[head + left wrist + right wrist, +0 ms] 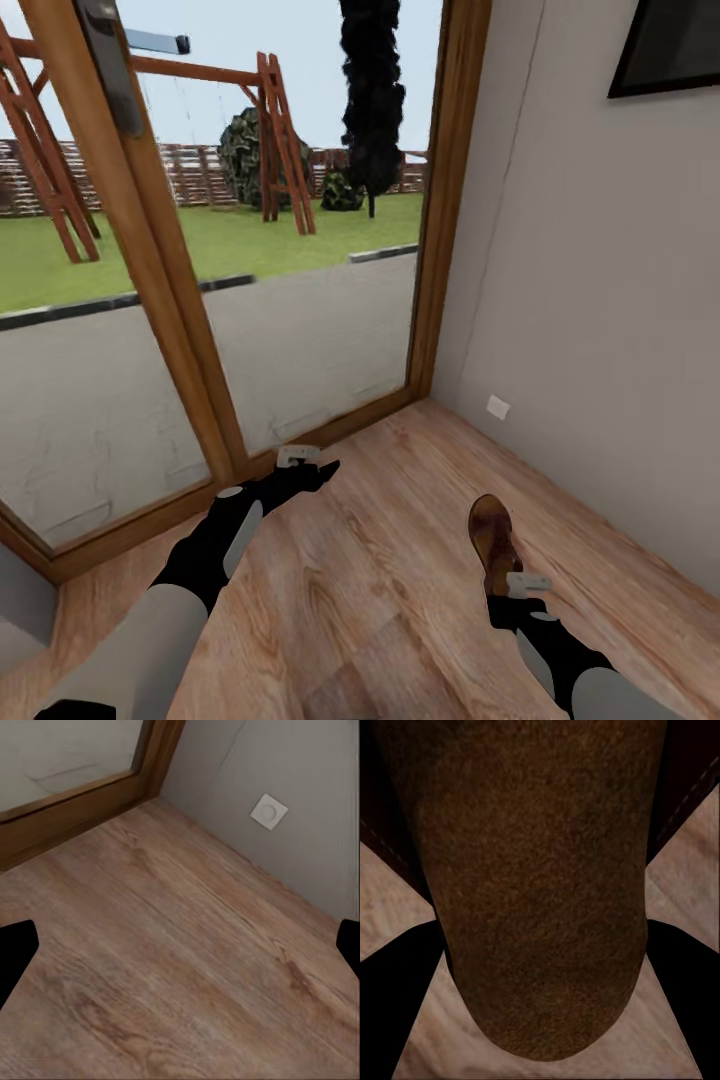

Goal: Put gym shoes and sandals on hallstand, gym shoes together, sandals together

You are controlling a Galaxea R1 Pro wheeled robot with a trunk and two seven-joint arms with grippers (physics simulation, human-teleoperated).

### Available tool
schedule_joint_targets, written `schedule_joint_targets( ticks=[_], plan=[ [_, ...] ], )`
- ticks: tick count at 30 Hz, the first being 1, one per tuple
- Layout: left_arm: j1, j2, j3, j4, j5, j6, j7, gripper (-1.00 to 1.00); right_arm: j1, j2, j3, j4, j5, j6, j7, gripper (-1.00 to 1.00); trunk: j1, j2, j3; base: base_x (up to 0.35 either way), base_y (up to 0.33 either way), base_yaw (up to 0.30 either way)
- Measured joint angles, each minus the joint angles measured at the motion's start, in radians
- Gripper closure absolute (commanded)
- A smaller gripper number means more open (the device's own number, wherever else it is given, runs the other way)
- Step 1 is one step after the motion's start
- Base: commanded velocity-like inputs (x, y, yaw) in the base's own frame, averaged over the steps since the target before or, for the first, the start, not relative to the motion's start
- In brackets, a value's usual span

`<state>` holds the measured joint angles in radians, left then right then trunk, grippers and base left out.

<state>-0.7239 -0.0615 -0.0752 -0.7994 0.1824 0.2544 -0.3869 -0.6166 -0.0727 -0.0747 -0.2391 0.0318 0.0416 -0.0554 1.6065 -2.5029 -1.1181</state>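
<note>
One dark brown sandal (493, 535) hangs just above the wood-plank corridor floor (380, 600), and my right gripper (512, 592) is shut on its near end. In the right wrist view the sandal (540, 870) sits close up between the two black fingers (405, 1005). My left gripper (322, 470) reaches toward the base of the glass door. It is open, with only bare floor (180, 945) between its fingers. The gym shoes, the other sandal and the hallstand are out of view.
A glass door in a thick wooden frame (185, 340) closes off the far side, with a garden beyond. A grey wall (600, 300) runs along the right and carries a white socket (497, 407). A dark picture frame (670, 45) hangs high on that wall.
</note>
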Motion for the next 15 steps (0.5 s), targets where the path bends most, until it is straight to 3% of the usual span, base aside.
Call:
schedule_joint_targets(
  ticks=[12,15],
  plan=[
    [0.0,-0.001,0.0,0.0,0.0,0.0,-0.001,-1.0,0.0,0.0,0.0,0.0,0.0,0.0,0.0,1.0,0.0,0.0,0.005,0.0,0.0,-0.298],
    [0.0,-0.001,0.0,0.0,0.0,0.0,-0.001,-1.0,0.0,0.0,0.0,0.0,0.0,0.0,0.0,1.0,-0.001,0.001,0.018,0.0,0.0,-0.298]
  ],
)
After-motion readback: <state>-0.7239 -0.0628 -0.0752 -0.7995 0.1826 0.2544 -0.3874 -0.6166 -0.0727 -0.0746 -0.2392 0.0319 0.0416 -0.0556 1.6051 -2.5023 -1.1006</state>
